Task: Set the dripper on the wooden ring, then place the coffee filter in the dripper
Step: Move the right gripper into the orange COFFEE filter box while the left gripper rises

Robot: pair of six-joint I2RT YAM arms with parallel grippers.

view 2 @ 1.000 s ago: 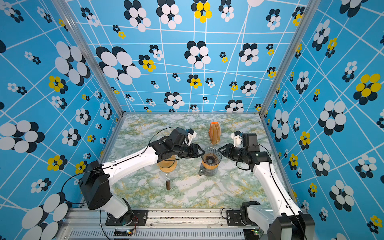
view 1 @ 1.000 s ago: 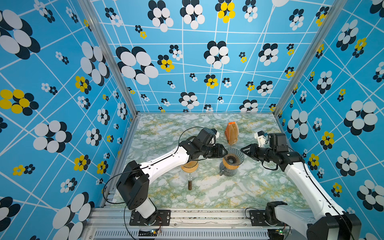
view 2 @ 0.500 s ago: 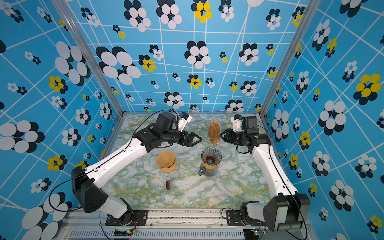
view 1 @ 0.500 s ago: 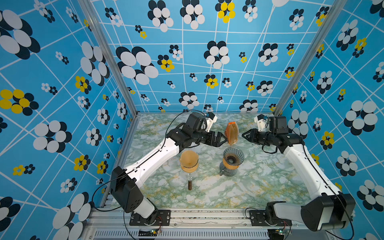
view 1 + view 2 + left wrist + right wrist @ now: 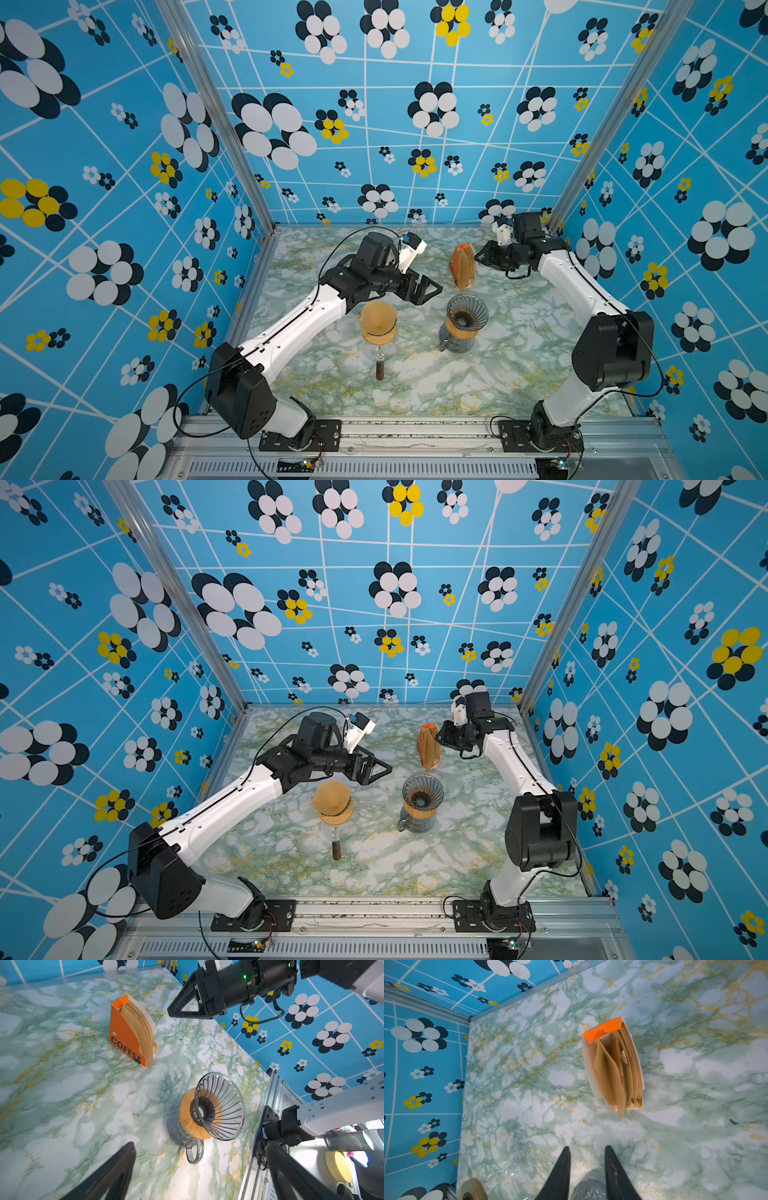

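Note:
The coffee filters, a stack of brown paper, stand in an orange holder (image 5: pixel 463 266) (image 5: pixel 429 746) (image 5: pixel 133 1032) (image 5: pixel 612 1064) at the back of the marble table. The dripper (image 5: pixel 466 313) (image 5: pixel 422 796) (image 5: pixel 220 1105), a ribbed glass cone on a wooden collar over a glass server, stands just in front of the holder and holds no filter. My right gripper (image 5: pixel 478 257) (image 5: pixel 438 737) (image 5: pixel 587 1151) hovers beside the holder's right side, its jaws narrowly open with nothing between them. My left gripper (image 5: pixel 432 286) (image 5: pixel 383 769) (image 5: pixel 201 1144) hangs wide open and empty, left of the dripper and holder.
A tan cone on a glass piece with a dark stem (image 5: pixel 377 328) (image 5: pixel 332 808) stands left of the dripper, under my left arm. Patterned blue walls close in the back and sides of the table (image 5: pixel 415 386). The aluminium frame rail (image 5: pixel 259 1147) runs along the front.
Both grippers have left the dripper and moved toward the back. The left one opened wide and rose; the right one swung back beside the filter holder, jaws narrowing a little.

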